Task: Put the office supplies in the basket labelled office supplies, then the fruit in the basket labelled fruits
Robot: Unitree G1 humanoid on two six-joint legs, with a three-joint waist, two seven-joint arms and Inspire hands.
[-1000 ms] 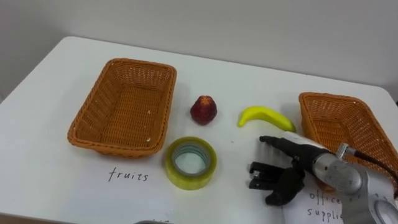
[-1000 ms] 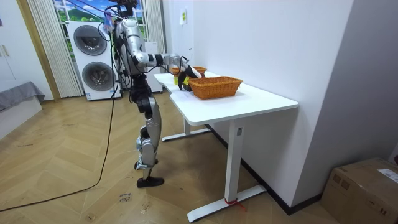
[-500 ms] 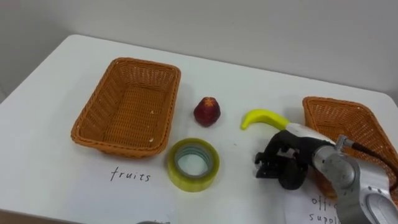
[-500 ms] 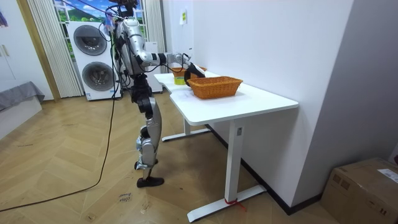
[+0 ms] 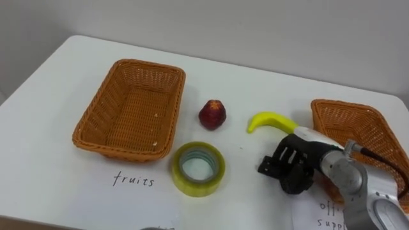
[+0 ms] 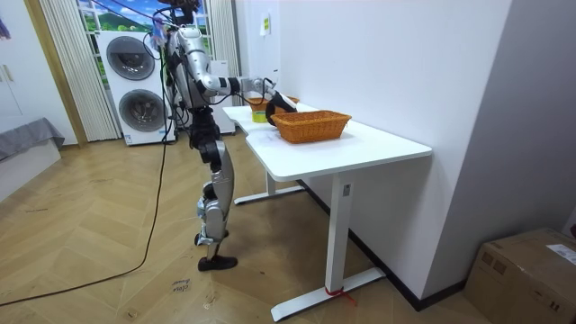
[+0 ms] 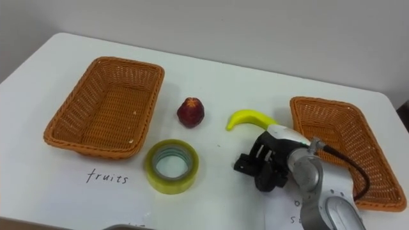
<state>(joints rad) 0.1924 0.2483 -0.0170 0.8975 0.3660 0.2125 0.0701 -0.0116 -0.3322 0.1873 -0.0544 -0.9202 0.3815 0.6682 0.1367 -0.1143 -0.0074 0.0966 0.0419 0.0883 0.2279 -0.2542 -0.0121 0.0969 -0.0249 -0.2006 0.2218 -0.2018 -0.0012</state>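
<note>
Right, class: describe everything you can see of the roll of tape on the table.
The roll of tape is a thick ring of glossy, yellowish, see-through tape on a pale core. It lies flat on the white table, hole upward, with the tabletop showing through. It sits just in front of the near right corner of the left wicker basket, close enough that contact cannot be judged, and right of the handwritten label. The right robot hand is apart, to its right.

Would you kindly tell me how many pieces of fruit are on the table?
2: a small red fruit just right of the left wicker basket, and a yellow banana just beyond the right hand.
</note>
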